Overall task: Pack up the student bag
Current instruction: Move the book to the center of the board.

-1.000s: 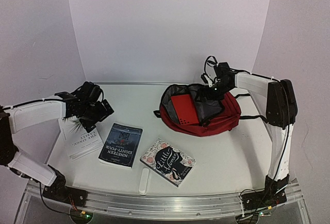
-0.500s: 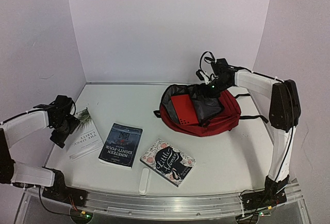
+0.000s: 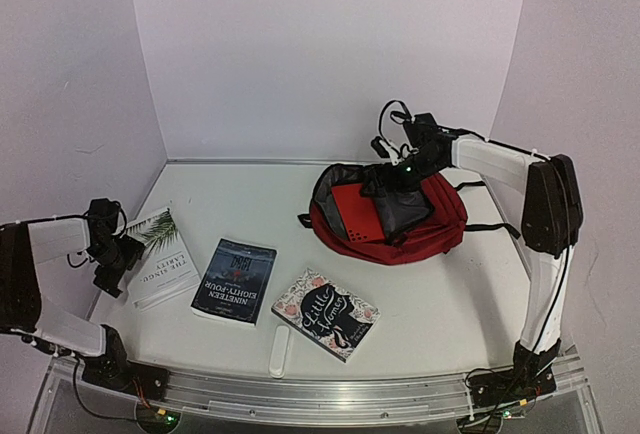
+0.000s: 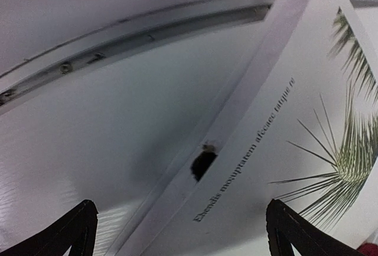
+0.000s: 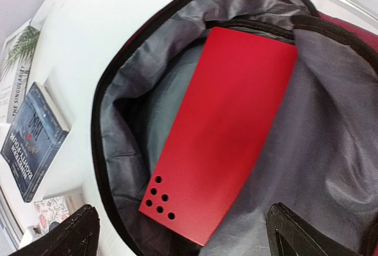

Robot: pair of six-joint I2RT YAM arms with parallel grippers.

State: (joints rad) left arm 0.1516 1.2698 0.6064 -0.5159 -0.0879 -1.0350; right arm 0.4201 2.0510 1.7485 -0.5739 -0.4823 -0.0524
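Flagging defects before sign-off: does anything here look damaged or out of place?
The white book, leftmost of the three, has a small dark spot at the edge of its cover, perhaps a hole or a stain; I cannot tell which. Nothing else stands out.

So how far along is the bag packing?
Done: folder sits inside the open bag. In hand: nothing; left fingers open at the white book's edge, right fingers open above the bag's mouth. Left: white book, Nineteen Eighty-Four and Little Women lie on the table; bag unzipped.
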